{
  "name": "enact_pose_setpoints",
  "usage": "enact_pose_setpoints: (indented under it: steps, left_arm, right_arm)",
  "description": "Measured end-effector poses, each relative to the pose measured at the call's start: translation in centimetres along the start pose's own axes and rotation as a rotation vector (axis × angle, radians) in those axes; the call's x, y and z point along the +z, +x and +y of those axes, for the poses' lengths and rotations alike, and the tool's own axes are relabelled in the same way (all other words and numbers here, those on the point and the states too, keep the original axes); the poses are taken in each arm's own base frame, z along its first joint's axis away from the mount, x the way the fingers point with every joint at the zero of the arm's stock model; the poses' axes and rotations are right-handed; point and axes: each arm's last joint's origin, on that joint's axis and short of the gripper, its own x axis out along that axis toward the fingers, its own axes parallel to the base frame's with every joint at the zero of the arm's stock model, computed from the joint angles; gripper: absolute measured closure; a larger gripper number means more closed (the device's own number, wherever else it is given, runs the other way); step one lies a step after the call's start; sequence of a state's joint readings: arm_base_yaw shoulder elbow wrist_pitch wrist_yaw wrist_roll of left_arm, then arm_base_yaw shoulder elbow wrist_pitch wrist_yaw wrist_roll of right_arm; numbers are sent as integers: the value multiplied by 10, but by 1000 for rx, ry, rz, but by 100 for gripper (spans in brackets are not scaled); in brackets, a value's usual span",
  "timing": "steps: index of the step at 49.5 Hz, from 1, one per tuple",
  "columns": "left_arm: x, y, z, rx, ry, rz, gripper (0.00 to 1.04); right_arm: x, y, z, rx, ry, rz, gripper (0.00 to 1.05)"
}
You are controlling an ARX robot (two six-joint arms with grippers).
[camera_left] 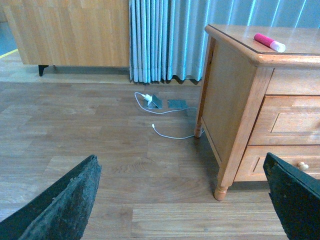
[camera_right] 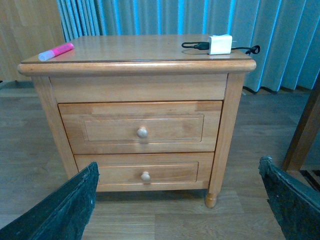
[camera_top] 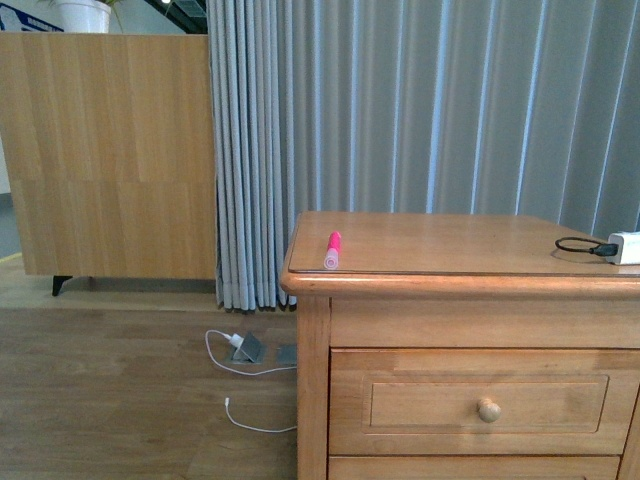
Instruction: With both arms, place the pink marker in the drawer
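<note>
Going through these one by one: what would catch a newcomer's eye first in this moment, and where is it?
The bright pink marker stands out first. It lies on the wooden cabinet, near the front left corner of its top, and is the one vivid colour in the scene. Below it the top drawer is shut, with its round knob in the middle. A white charger block with a black cable sits at the top's right edge.

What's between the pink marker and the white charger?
Bare cabinet top, then a black cable loop right beside the charger, seen in the right wrist view.
</note>
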State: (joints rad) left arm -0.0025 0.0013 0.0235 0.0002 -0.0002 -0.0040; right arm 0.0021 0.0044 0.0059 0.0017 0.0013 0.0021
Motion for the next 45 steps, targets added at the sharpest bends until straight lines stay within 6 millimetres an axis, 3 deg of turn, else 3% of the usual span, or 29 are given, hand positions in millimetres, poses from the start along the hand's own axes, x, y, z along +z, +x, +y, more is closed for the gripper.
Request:
enact_pose_setpoints:
  steps: [39, 45]
  left_arm:
    - [0, 0, 0, 0, 0, 0, 6]
    - [0, 0, 0, 0, 0, 0, 6]
  right_arm:
    - [0, 0, 0, 0, 0, 0, 8]
    - [-4, 5, -1, 135, 105, 215, 8]
